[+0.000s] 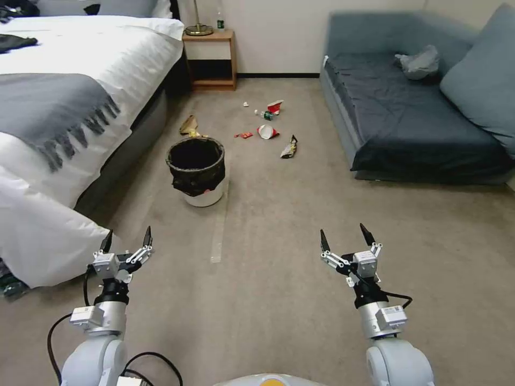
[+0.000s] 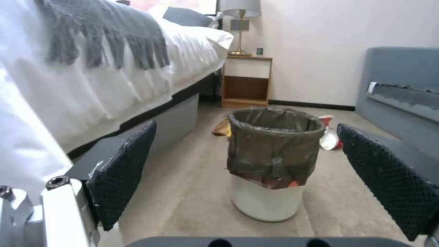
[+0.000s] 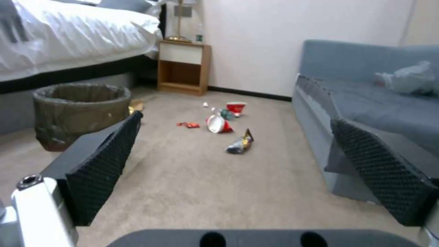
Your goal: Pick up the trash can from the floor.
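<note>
Head view: bin (image 1: 196, 170) stands on the floor (image 1: 279, 225) by the bed (image 1: 80, 107). Left pincer (image 1: 127, 238) and right pincer (image 1: 347, 237) hang wide open, holding nothing.

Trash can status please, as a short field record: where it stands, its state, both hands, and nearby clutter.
trash can: upright on the floor, beside the bed, ungrasped
liner: black bag folded over rim
left hand: open, short of the can, facing it
right hand: open, over bare carpet
litter: scattered beyond the can, toward the sofa
</note>
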